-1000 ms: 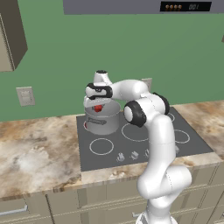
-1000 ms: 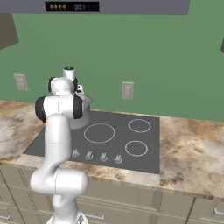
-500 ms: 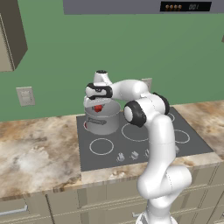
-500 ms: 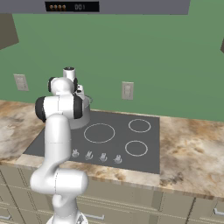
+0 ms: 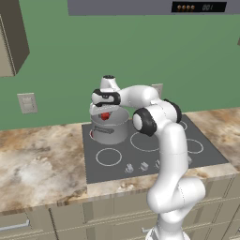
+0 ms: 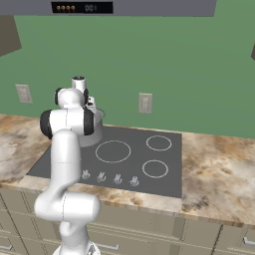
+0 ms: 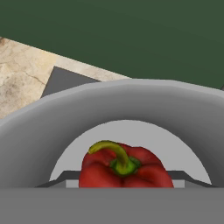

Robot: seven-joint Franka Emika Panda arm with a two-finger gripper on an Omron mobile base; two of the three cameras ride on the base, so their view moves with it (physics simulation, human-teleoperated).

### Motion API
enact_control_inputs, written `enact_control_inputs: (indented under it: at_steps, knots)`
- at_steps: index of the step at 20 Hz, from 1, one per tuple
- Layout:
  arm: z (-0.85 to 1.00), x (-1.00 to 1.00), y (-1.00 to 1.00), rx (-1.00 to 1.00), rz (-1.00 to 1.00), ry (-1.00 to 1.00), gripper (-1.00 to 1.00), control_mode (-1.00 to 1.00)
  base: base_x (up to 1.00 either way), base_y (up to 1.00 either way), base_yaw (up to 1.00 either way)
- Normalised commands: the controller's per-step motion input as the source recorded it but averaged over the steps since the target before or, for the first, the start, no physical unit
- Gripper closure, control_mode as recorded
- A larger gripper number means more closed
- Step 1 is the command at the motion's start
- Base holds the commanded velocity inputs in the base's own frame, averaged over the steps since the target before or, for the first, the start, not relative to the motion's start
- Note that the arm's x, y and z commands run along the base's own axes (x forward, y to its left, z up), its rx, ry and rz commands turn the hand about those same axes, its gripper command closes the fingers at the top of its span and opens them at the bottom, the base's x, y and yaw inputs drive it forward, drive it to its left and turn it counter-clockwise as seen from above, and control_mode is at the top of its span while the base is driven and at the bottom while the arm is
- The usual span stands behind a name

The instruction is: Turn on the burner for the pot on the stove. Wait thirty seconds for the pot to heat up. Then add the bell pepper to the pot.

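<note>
The pincer (image 5: pixel 106 111) hangs over the mouth of the pot (image 5: pixel 109 126), part open and closed on the pepper (image 7: pixel 126 168), which the hand view shows between the tips, stalk up, above the pot's grey inside. In the left base view the pepper sits as a red spot just under the hand, at about rim height. The pot stands on the back left ring of the stove (image 5: pixel 154 157), whose knobs (image 6: pixel 109 178) line the front edge, and the stove is set into the marbled desk (image 5: pixel 37 164).

To finish well, I judge it best to keep the pepper centred over the opening, lower it inside the rim, then release.

The hood panel (image 5: pixel 198 7) shows digits.
</note>
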Motion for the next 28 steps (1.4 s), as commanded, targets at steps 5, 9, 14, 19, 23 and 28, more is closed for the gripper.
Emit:
enact_control_inputs:
  at_steps: [5, 9, 14, 19, 23, 28]
  knots:
    - [0.00, 0.00, 0.00, 0.00, 0.00, 0.00, 1.00, -1.00, 0.00, 0.00, 0.00]
    - [0.00, 0.00, 0.00, 0.00, 0.00, 0.00, 1.00, -1.00, 0.00, 0.00, 0.00]
    - [0.00, 0.00, 0.00, 0.00, 0.00, 0.00, 1.00, -1.00, 0.00, 0.00, 0.00]
    - [0.00, 0.00, 0.00, 0.00, 0.00, 0.00, 1.00, -1.00, 0.00, 0.00, 0.00]
    - [0.00, 0.00, 0.00, 0.00, 0.00, 0.00, 1.00, -1.00, 0.00, 0.00, 0.00]
    - [0.00, 0.00, 0.00, 0.00, 0.00, 0.00, 1.00, -1.00, 0.00, 0.00, 0.00]
